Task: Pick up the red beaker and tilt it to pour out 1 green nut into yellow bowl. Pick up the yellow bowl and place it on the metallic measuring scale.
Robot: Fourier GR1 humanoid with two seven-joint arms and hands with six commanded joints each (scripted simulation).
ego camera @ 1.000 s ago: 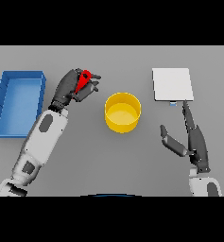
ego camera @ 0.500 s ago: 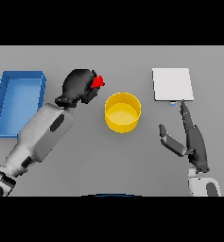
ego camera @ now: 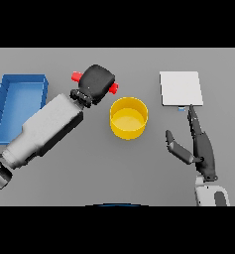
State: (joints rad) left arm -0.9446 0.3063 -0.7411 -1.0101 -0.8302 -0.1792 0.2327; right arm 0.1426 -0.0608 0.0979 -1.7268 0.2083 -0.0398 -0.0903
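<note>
1. Fingers of your left hand (ego camera: 98,82) are curling round the red beaker (ego camera: 112,88), which is showing only as red ends poking out on either side of the hand.
2. You are holding the beaker tipped on its side, just left of the bowl (ego camera: 129,117) and above the table (ego camera: 89,168), with its right end near the bowl's rim.
3. Your right hand (ego camera: 198,144) is waiting with fingers straight and empty, just below the scale (ego camera: 181,88).
4. No nut is showing; the bowl is empty.
5. For a clean pour, you are probably wanting the beaker's mouth over the bowl's middle first, then tilting slowly so only one nut is dropping.
6. A blue bin (ego camera: 18,101) is sitting to the far left.
7. No writing or brand is showing anywhere.
</note>
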